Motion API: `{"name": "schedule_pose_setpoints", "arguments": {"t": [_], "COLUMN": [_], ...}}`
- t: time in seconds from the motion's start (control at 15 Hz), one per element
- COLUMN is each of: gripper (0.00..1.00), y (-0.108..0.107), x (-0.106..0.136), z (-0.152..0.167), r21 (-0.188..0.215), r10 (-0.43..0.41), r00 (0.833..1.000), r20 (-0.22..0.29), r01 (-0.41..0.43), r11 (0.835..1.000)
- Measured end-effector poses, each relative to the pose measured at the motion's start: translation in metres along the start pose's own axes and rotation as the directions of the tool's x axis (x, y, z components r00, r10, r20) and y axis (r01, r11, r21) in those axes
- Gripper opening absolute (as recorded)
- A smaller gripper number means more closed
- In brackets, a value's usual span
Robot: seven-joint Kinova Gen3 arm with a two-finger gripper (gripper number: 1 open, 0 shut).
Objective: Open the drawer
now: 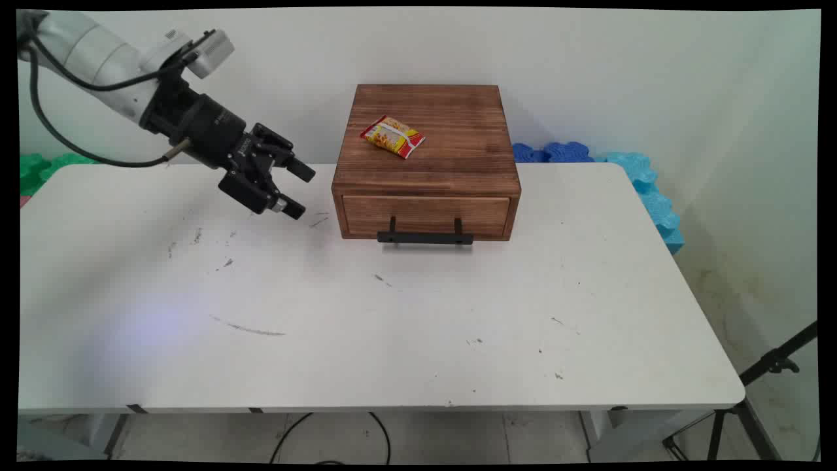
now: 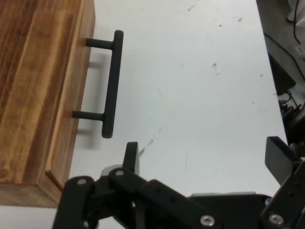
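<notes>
My black gripper (image 1: pixel 299 191) hangs open over the table, a little to the left of a wooden drawer box (image 1: pixel 426 160), with nothing between its fingers. The box's drawer is shut and carries a black bar handle (image 1: pixel 425 237) on its front. On top of the box lies a small yellow and red snack packet (image 1: pixel 392 136). In the hand view the box (image 2: pixel 38 90) fills the left side and its handle (image 2: pixel 110 83) stands out over the white table; my gripper (image 2: pixel 205 160) is apart from it, the fingers (image 2: pixel 131 155) spread wide.
Blue foam blocks (image 1: pixel 628 176) lie behind and along the table's far right edge, and green foam (image 1: pixel 39 167) at the far left. A black tripod (image 1: pixel 758 392) stands off the table's right front corner. The white table (image 1: pixel 392 327) bears scuff marks.
</notes>
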State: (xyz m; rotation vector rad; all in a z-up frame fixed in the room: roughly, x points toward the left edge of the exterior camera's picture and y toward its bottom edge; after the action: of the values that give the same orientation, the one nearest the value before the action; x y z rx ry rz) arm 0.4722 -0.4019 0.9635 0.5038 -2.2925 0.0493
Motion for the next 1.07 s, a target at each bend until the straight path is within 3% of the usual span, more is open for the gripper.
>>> {"name": "schedule_pose_setpoints", "arguments": {"t": [0.67, 1.07], "gripper": [1.0, 1.0], "y": [-0.004, -0.004], "x": [0.042, 0.076], "z": [0.019, 0.049], "r21": [0.065, 0.105], "r10": [-0.005, 0.032], "r00": [1.0, 0.995], "r20": [0.022, 0.096], "r01": [0.003, -0.042], "r11": [0.998, 0.994]}}
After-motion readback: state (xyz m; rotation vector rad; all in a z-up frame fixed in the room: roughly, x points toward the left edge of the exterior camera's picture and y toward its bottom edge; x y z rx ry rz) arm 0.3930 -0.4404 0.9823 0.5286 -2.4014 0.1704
